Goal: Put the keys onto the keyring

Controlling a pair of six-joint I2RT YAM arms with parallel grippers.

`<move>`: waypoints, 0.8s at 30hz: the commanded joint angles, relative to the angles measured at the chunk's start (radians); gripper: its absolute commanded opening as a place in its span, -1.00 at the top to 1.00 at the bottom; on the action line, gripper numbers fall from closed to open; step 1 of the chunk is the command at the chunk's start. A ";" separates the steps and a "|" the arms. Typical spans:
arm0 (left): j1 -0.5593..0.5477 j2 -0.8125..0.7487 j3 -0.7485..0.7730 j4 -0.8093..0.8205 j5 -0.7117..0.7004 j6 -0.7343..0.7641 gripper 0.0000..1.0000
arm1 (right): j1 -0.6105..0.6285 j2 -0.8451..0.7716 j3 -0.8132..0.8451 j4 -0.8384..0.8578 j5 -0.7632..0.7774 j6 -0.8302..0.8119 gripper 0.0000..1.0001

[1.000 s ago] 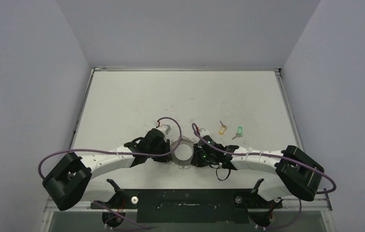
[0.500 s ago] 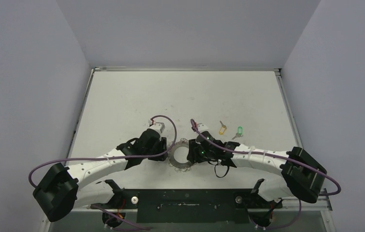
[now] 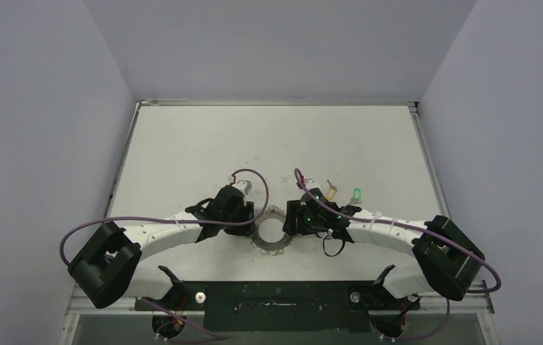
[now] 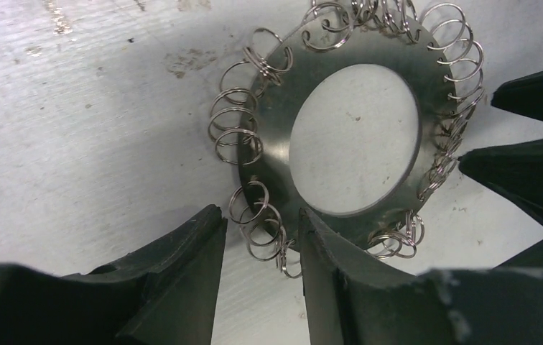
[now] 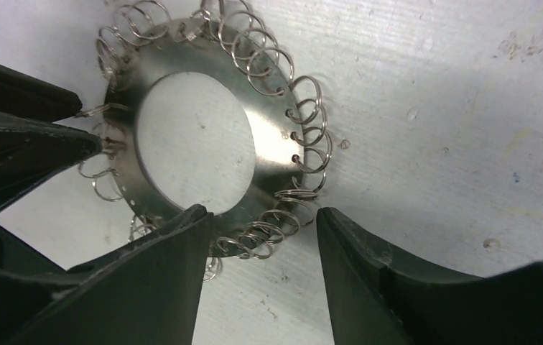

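Straddling the keyring (image 3: 271, 231) from both sides, my two grippers meet low in the centre of the top view, just above the dark strip where my arms are bolted. The ring lies flat on the white table (image 3: 182, 144), its open middle showing the tabletop through it.

In the left wrist view my left gripper (image 4: 258, 230) sits at the bottom of the frame with its fingers parted. One finger (image 4: 182, 266) is on bare table outside the fringe, and the other lies over the ring's flat band (image 4: 276, 136). A few wire loops (image 4: 261, 226) stand in the gap between them. I cannot see either pad pressing on metal.

In the right wrist view my right gripper (image 5: 261, 223) is spread wider. One finger is at the edge of the ring's centre hole and the other finger (image 5: 369, 273) is beyond the loops, with band (image 5: 268, 144) and fringe between them, unclamped.

The yellow-orange key (image 3: 332, 191) and the green key (image 3: 356, 194) lie on the table right of centre, just above my right wrist, apart from the ring and from each other.
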 commanded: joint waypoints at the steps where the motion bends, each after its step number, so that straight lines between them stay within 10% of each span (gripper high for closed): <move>1: 0.001 0.044 0.046 0.076 0.071 0.010 0.28 | -0.004 0.040 -0.019 0.071 -0.032 0.027 -0.03; 9: -0.016 0.014 -0.003 0.046 0.073 0.007 0.76 | -0.001 0.063 -0.010 0.067 -0.057 0.023 0.82; 14: -0.016 -0.080 -0.025 -0.039 0.009 0.002 0.98 | 0.004 0.029 -0.046 0.088 -0.107 0.054 0.93; 20: -0.013 -0.209 -0.035 -0.129 -0.077 -0.010 0.95 | -0.002 -0.081 -0.040 0.036 -0.069 0.061 0.17; 24: -0.007 -0.239 -0.035 -0.168 -0.108 -0.011 0.35 | -0.009 -0.132 -0.020 -0.023 -0.024 0.034 -0.18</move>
